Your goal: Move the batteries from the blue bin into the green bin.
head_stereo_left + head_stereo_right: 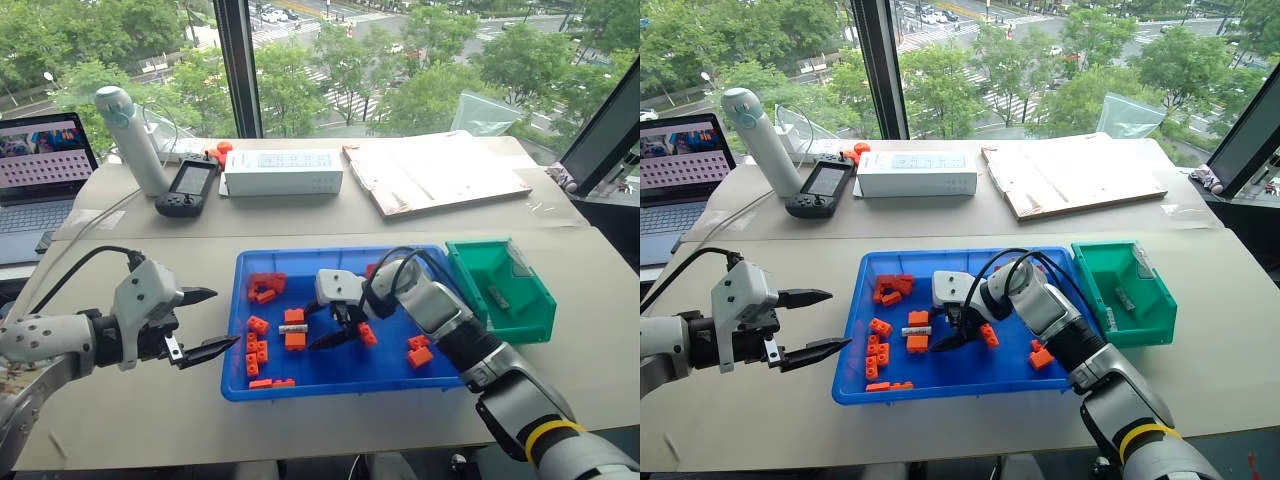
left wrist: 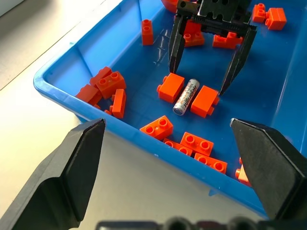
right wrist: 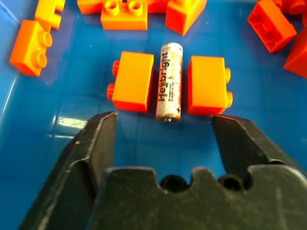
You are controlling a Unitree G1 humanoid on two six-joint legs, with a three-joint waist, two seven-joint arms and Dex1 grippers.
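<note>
You can read "Heybright" in dark letters along the side of the battery (image 3: 169,81) lying between two orange bricks (image 3: 133,81) in the blue bin (image 3: 43,143); its smaller print is illegible.

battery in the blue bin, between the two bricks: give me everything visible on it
The slim silver-grey cylindrical battery looks metallic, with black print along its side. It lies flat on the floor of the wide bright-blue plastic tray, flanked closely by two orange plastic toy bricks; actual contact can't be told. The right gripper hangs over it, black fingers open and straddling the bricks, not touching the battery. Nothing grips it.
</note>
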